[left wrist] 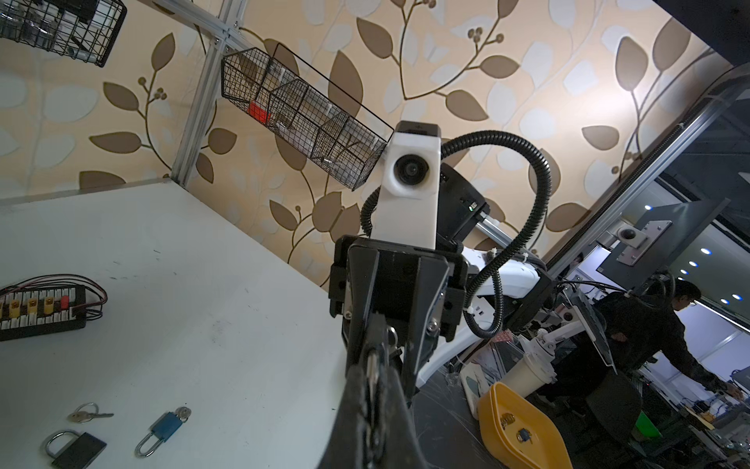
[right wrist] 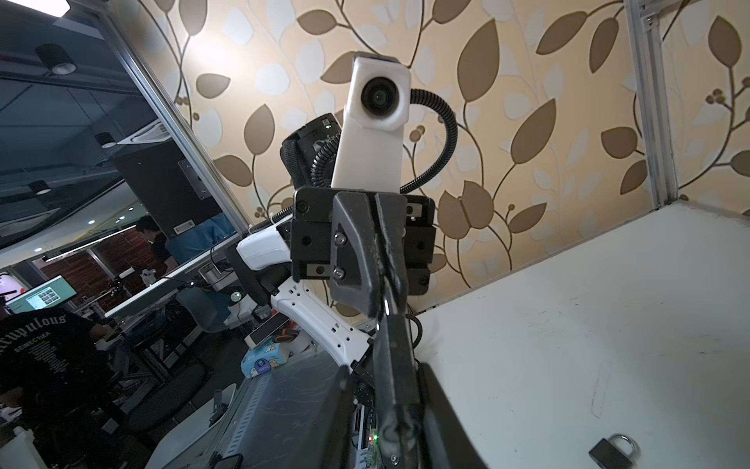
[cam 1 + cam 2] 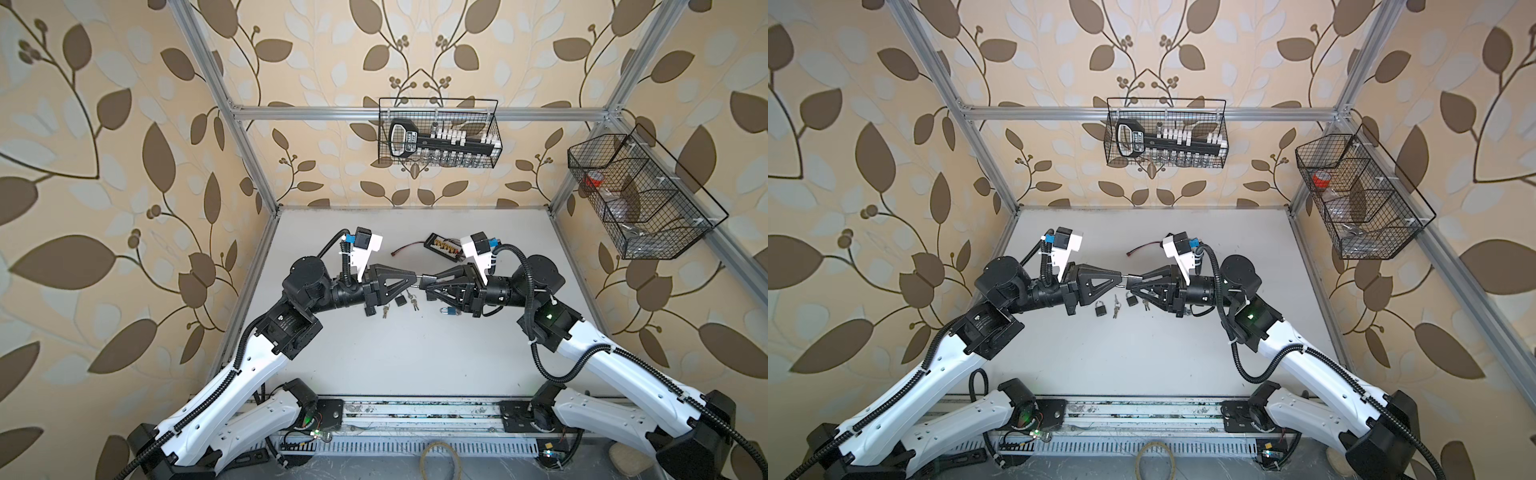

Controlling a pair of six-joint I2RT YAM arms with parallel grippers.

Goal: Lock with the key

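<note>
In both top views my two arms meet tip to tip above the middle of the table. My left gripper [image 3: 414, 275] is shut on the shackle of a black padlock, whose body points at the right gripper. My right gripper [image 3: 424, 283] is part open around the padlock's body, off the table. The padlock's shackle runs from its body to the left gripper. In the left wrist view the padlock's shackle sits pinched between the shut fingers. In the right wrist view the padlock [image 2: 395, 357] stands edge-on between the fingers, and one finger shows a gap beside it.
Under the grippers on the table [image 3: 415, 361] lie a black padlock [image 3: 401, 301], loose keys [image 3: 411, 299] and a blue padlock [image 3: 449, 311]. A connector board [image 3: 442, 245] with wires lies behind them. Wire baskets [image 3: 438, 133] [image 3: 640, 195] hang at the back and on the right.
</note>
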